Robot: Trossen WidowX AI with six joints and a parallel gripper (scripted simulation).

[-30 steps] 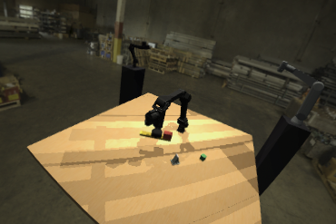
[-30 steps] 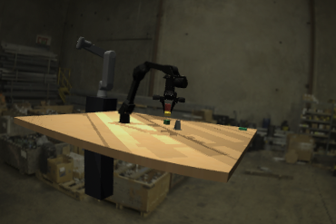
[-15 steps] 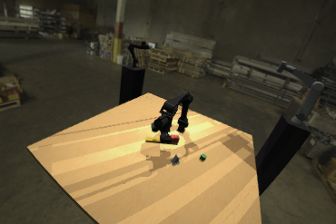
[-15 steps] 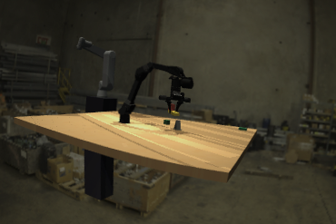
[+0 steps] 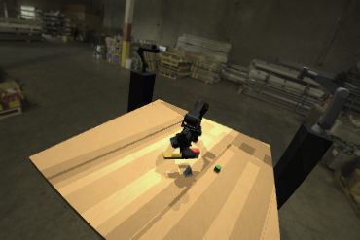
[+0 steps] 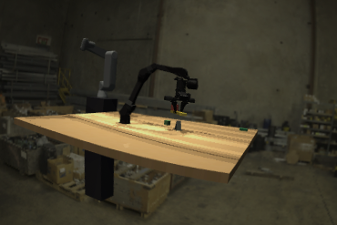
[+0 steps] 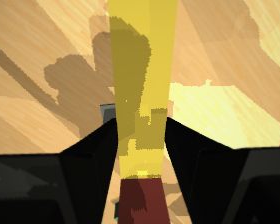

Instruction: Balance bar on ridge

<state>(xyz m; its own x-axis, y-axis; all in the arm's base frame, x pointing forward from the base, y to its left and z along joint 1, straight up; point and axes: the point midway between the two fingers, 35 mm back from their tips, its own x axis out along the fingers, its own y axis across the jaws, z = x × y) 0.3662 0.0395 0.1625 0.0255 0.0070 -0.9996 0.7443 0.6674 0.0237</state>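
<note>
Gripping the yellow-and-red bar (image 5: 172,155) (image 6: 181,113) (image 7: 142,100), your claw (image 5: 187,154) (image 6: 179,109) (image 7: 140,123) holds it above the worktop (image 5: 122,188) (image 6: 137,149) (image 7: 231,65), its fingers on the yellow part. Below you stands the gray ridge (image 5: 188,171) (image 6: 178,126) (image 7: 108,113), apart from your bar, with a small green block (image 5: 217,168) (image 6: 167,122) near it.

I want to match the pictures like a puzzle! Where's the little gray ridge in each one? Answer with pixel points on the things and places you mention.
Top: gray ridge (image 5: 188,171) (image 6: 178,126) (image 7: 108,113), below center, under the bar.
Exterior: just right of center, on the table.
Wrist: left of center, partly behind the bar.
Shared landmark: the bar's yellow part (image 5: 172,155) (image 6: 181,113) (image 7: 143,65).
</note>
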